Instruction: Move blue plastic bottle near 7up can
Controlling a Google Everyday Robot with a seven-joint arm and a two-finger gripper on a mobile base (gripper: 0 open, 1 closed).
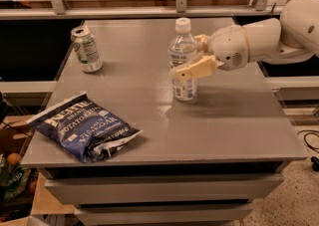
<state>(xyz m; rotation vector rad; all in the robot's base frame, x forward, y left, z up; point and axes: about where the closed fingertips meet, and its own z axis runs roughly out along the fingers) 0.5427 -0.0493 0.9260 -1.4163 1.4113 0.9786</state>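
Between the spread fingers of the gripper stands the blue plastic bottle, upright on the grey surface, its long axis vertical and its white cap well above the fingertips. One finger crosses in front of the bottle's middle and the other shows behind its shoulder, so the fingers straddle the body and stand apart rather than closed. The gap looks a little wider than the bottle. Whether either pad already touches the plastic cannot be told.

The single arm reaches in from the side away from the 7up can. Seen from the fingers, the can lies well apart, straight out past the fingertips and beyond the bottle, and it also stands upright. The stretch of surface between bottle and can is bare.

A dark blue chip bag lies flat on the near side of that line, off the direct path.

In my judgement the step in hand is closing on the bottle. The carry that follows would run sideways, fingertips leading, toward the can, and should stop short so the tall bottle does not knock it.
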